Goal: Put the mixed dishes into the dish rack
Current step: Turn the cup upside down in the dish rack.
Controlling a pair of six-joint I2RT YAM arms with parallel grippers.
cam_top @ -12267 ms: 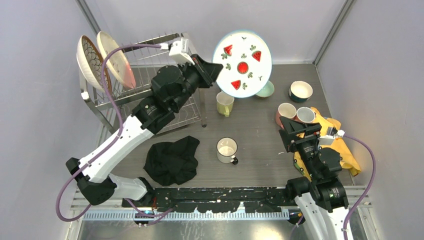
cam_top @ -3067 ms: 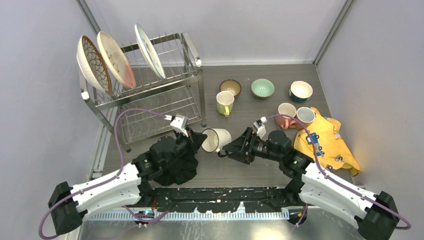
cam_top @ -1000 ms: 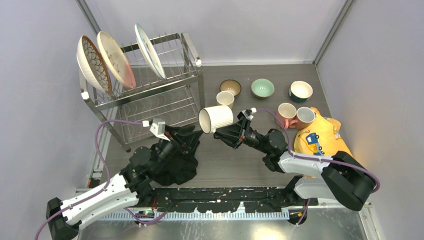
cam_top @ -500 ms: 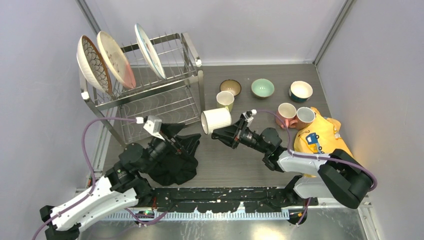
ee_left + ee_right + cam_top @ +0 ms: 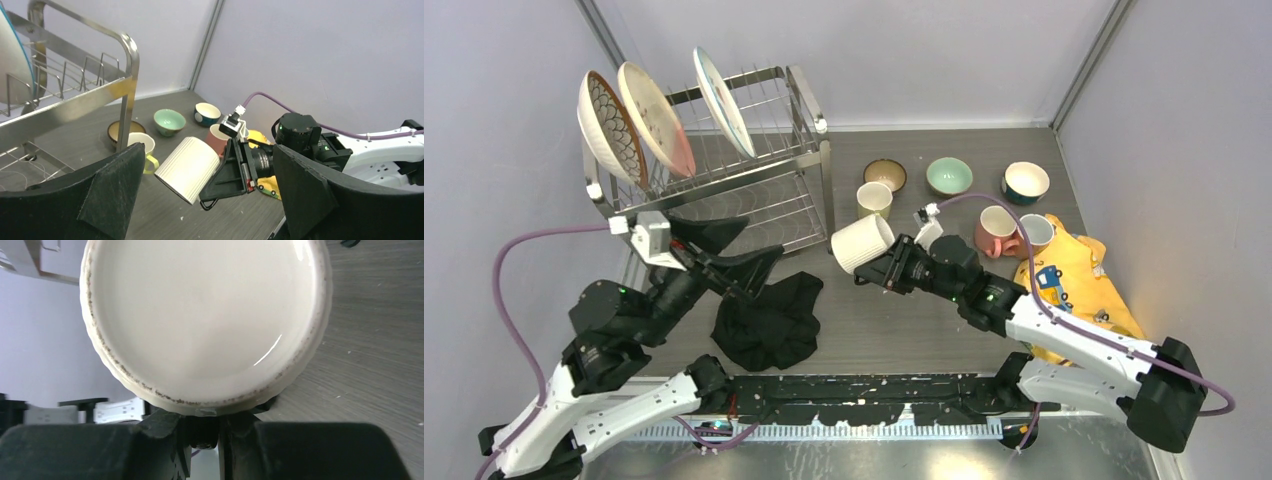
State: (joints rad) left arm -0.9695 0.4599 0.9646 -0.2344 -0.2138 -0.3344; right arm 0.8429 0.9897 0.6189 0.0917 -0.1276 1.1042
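While the black cloth (image 5: pixel 769 320) lies crumpled nearest the arm bases, the left gripper (image 5: pixel 759 242) hangs above its far-left edge with its jaws spread wide and nothing between them, pointing toward the right. Just to its right, over the middle of the table (image 5: pixel 924 330), the right gripper (image 5: pixel 882 268) has its jaws drawn narrow on the white mug (image 5: pixel 861 243), pinching it at the base end, apparently by the handle, though the contact is hard to make out. The mug is off the surface and tipped on its side, mouth turned away from that wrist. Farther right, the yellow cloth (image 5: pixel 1079 290) spreads out, with the pink mug (image 5: pixel 994 230) and a second mug (image 5: pixel 1034 232) just beside it at the cloth's far edge. Beyond the held mug stands the yellow mug (image 5: pixel 874 198), then a row of the brown bowl (image 5: pixel 884 174), mint-green bowl (image 5: pixel 949 176) and blue bowl (image 5: pixel 1024 182). At far left, the dish rack (image 5: pixel 724 178) holds three plates (image 5: pixel 656 118) upright on its upper tier. So the plates look done; every mug and bowl is yet to be racked, the white one seemingly next.
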